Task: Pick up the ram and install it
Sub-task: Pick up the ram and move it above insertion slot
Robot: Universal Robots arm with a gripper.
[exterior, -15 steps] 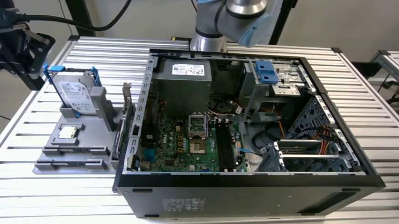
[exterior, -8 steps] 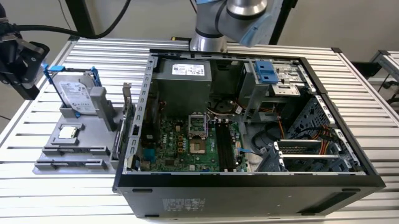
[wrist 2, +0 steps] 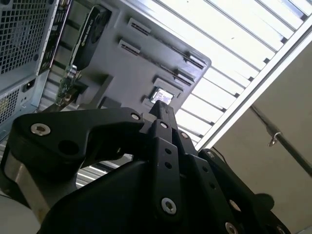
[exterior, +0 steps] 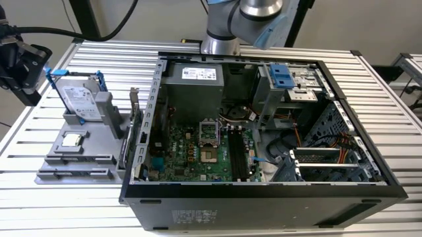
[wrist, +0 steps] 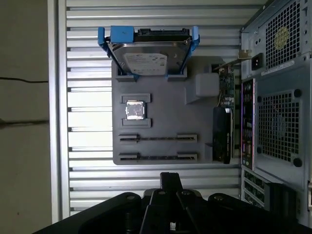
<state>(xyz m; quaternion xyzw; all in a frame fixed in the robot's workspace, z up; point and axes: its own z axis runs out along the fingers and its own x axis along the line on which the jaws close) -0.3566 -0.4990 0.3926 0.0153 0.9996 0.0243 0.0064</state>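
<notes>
Two thin dark strips, edge-on, sit in the long slots (wrist: 158,138) of a grey holder tray (wrist: 161,102); they look like the ram, the nearer one (wrist: 158,157) closest to my fingers. My black gripper (wrist: 170,178) is shut with nothing in it and hangs high above the tray. In the exterior view the gripper (exterior: 36,57) is at the far left, above the tray (exterior: 79,148). The open computer case (exterior: 264,123) shows its motherboard with long black slots (exterior: 237,153). In the second wrist view the closed fingertips (wrist 2: 163,106) point toward the tray.
On the tray also stand a silver hard drive in blue brackets (wrist: 148,56), a small square chip (wrist: 135,109) and an upright black card (wrist: 222,134) next to the case wall. Everything rests on a slatted metal table (exterior: 99,54). The arm's base (exterior: 224,29) rises behind the case.
</notes>
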